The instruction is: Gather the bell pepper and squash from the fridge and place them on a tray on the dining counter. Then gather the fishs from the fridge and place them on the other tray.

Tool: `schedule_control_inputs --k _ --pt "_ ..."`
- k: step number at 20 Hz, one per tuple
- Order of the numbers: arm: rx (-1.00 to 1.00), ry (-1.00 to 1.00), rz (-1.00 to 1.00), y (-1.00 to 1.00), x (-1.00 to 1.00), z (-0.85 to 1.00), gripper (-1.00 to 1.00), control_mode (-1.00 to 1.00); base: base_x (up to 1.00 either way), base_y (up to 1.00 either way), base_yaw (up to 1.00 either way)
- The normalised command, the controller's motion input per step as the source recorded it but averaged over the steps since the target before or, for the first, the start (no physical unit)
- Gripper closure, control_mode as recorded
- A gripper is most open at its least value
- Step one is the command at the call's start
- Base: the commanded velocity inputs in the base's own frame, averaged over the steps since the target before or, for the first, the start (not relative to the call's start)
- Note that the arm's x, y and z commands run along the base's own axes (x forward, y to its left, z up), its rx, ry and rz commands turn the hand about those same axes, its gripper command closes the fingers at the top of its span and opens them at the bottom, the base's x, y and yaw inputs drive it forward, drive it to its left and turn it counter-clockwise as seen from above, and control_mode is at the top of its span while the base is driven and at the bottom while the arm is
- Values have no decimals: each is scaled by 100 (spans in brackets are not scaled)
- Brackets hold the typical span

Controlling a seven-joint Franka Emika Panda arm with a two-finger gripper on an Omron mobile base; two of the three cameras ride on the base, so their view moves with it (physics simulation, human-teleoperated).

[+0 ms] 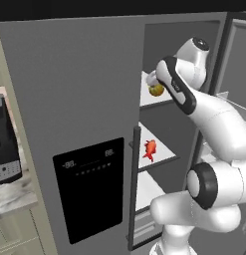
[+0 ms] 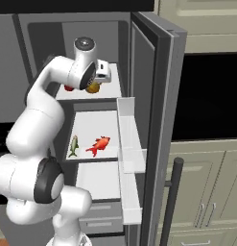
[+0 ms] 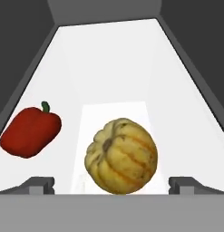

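Note:
On the upper shelf (image 3: 113,68) of the open fridge (image 1: 69,99) lies the yellow ribbed squash (image 3: 121,156), also seen in the base views (image 2: 93,88) (image 1: 156,90). The red bell pepper (image 3: 31,131) (image 2: 68,88) lies to its left on the same shelf. My gripper (image 3: 112,186) is open just above the squash, with one fingertip (image 3: 41,185) to each side and a gap between each and the squash. One shelf lower lie the reddish-orange fish (image 2: 100,145) (image 1: 150,149) and the green fish (image 2: 73,145). The dining counter and trays are out of view.
The fridge's right door (image 2: 153,120) stands open with clear bins (image 2: 131,144) on its inside. Its left door, with the black dispenser panel (image 1: 92,187), is shut. Pale cabinets (image 2: 206,192) stand to the right, and a marble worktop (image 1: 10,196) to the left.

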Motion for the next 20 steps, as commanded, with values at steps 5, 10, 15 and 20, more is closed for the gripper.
schedule_control_inputs --k 5,10,15,20 --pt "0 7 0 0 48 -15 -100 -100 0 0 0" --pt "0 3 0 0 38 -8 -100 -100 0 0 0" --pt "0 1 0 0 -6 -22 -100 -100 0 0 0" --pt "0 0 0 0 -32 -26 -100 -100 0 0 0"
